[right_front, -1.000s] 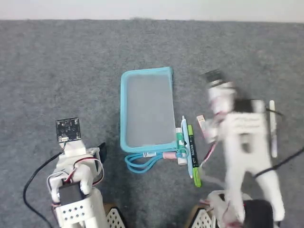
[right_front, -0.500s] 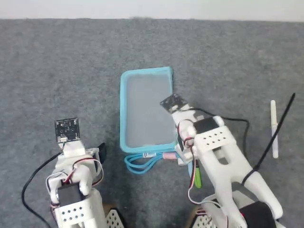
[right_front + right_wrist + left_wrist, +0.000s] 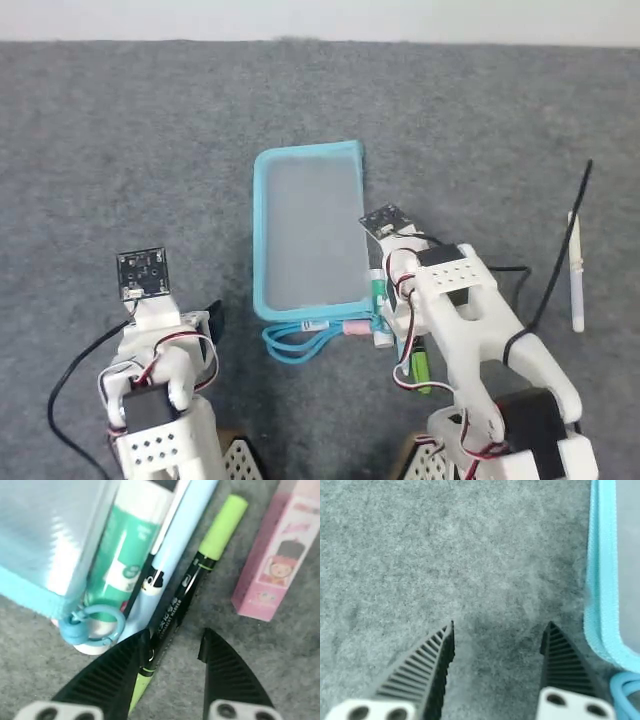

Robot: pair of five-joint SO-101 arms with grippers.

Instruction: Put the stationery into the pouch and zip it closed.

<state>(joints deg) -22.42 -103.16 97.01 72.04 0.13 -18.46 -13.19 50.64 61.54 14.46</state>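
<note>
**High view.** The pouch, teal-edged with a translucent panel, lies flat in the middle of the grey mat. Its blue strap is looped at the end nearest the arms. The right arm stands over the stationery just beside the pouch's right edge and covers most of it. The glue stick and the end of the green highlighter show beside the arm. 1 white pen lies well apart, at the far right of the mat. The left arm sits at the near left, apart from the pouch.

**Right wrist view.** This view gives the detail under the arm. The right gripper has its 2 fingers apart, above the highlighter, and 1 finger overlaps the highlighter's lower barrel. The glue stick, the blue pen and the highlighter lie side by side, with the glue stick against the pouch edge. The pink eraser box lies just beside the highlighter. The zip pull ring rests over the glue stick's end.

**Left wrist view.** The left gripper has its 2 fingers apart over the mat. The pouch edge and the strap lie just beside 1 finger.
</note>
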